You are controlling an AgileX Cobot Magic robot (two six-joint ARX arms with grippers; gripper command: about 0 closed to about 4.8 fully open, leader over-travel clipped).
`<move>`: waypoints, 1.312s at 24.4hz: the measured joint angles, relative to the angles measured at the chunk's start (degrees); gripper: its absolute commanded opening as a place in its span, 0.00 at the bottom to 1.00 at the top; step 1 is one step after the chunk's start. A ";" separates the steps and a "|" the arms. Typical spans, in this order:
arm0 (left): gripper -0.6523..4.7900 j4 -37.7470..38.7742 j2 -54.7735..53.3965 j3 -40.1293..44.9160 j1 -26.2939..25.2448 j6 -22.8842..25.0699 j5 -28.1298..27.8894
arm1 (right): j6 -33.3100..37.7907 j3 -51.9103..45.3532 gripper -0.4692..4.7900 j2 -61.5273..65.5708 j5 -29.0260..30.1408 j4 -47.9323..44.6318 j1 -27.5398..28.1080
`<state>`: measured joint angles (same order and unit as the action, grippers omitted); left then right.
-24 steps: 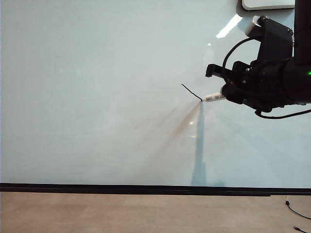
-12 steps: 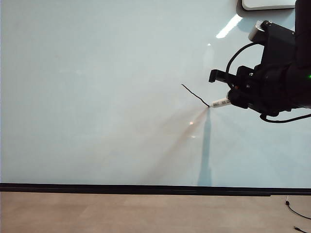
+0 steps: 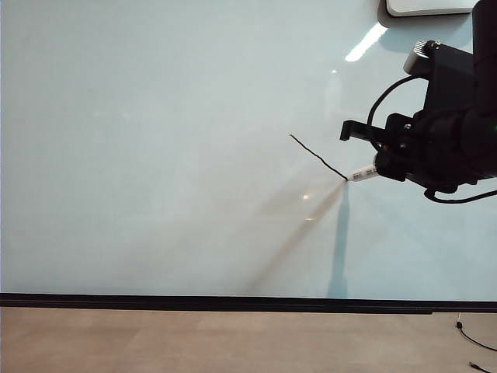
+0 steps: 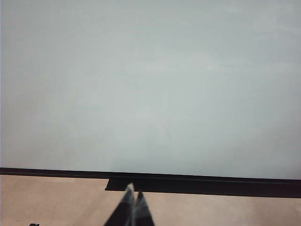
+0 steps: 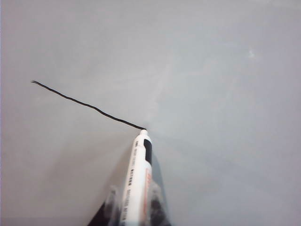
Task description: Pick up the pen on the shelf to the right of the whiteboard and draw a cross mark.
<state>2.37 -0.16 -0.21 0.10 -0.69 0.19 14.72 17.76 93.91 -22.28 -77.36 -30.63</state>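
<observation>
The whiteboard (image 3: 155, 155) fills the exterior view, pale and glossy, with a thin black strip along its lower edge. My right gripper (image 3: 382, 167) is at the right of that view, shut on the pen (image 3: 363, 174), a short white marker. The pen's dark tip touches the board at the lower right end of one thin black slanted stroke (image 3: 318, 157). In the right wrist view the pen (image 5: 137, 179) sits between my right gripper's (image 5: 135, 207) fingers, its tip at the stroke's (image 5: 87, 105) end. My left gripper (image 4: 133, 194) is shut and empty, low before the board (image 4: 150, 84). The shelf is out of view.
A tan table top (image 3: 233, 342) runs below the board's black strip. Black cable ends (image 3: 470, 334) lie on it at the lower right. A white object (image 3: 427, 6) sits at the top right corner. A black ledge (image 4: 202, 184) lies under the board in the left wrist view.
My right gripper has moved right and down along the board with the pen, and the black stroke has grown longer toward the lower right. The left gripper has not moved.
</observation>
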 measured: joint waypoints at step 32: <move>0.11 0.00 0.00 0.00 0.00 -0.02 -0.02 | -30.64 10.93 0.08 -6.34 10.36 27.69 -6.75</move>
<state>2.37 -0.16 -0.21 0.10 -0.71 0.16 -15.92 28.69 87.57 -11.92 -49.67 -37.39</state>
